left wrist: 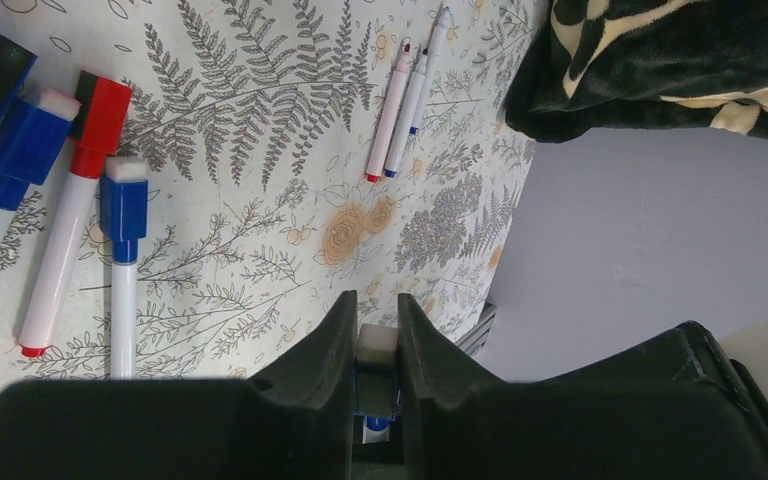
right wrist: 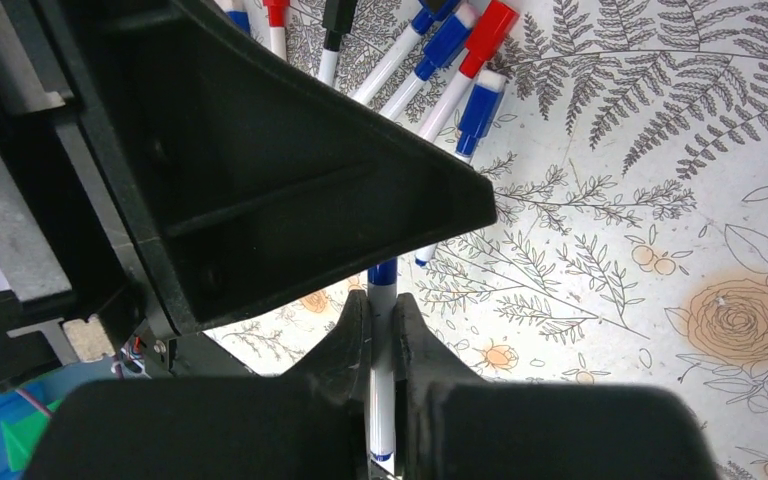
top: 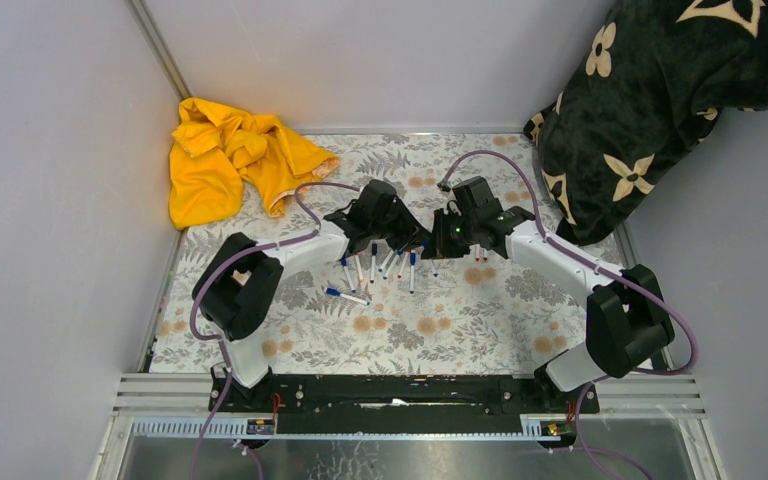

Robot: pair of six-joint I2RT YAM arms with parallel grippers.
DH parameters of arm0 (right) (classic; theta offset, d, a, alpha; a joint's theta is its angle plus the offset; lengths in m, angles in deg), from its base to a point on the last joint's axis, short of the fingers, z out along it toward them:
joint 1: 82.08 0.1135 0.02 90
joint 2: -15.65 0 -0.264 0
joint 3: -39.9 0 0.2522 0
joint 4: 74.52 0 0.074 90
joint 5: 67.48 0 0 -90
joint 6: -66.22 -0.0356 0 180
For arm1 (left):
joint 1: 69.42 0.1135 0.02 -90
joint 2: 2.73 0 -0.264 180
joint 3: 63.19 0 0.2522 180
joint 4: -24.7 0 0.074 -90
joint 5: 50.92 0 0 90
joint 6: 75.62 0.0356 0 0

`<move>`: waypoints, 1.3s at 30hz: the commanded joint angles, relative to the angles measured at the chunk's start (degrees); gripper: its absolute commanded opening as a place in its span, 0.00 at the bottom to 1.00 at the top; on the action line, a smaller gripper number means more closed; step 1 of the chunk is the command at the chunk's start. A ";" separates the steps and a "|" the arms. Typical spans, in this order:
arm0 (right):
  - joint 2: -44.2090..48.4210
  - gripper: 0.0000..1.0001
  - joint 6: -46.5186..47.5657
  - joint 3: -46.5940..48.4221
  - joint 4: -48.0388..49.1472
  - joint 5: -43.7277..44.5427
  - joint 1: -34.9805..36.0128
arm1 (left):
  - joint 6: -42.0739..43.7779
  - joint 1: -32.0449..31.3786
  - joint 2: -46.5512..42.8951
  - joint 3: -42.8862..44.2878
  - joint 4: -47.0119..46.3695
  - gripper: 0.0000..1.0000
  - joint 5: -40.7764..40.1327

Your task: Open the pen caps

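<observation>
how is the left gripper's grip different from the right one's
The left gripper is shut on the blue cap, which has a white pad at its end; the right gripper is shut on the white barrel. The left gripper pinches the short end piece, the right gripper the long shaft. Both are closed, apparently on one pen, above the floral tablecloth.

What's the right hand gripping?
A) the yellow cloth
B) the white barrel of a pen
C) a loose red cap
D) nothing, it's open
B: in the right wrist view the right hand is shut on the white barrel of a pen, while the left hand clamps the blue cap.
</observation>
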 commanded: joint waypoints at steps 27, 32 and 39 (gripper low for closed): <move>7.46 0.00 3.38 -9.77 -0.79 7.11 -0.97 | 7.83 6.09 9.19 22.94 25.91 0.00 -20.46; 3.18 0.00 5.18 -6.21 -0.45 16.44 -3.06 | 15.36 6.35 8.30 21.82 38.29 0.00 -31.65; -5.11 0.00 4.20 -0.86 0.96 25.83 -3.53 | 16.00 8.73 7.01 17.60 43.49 0.00 -39.26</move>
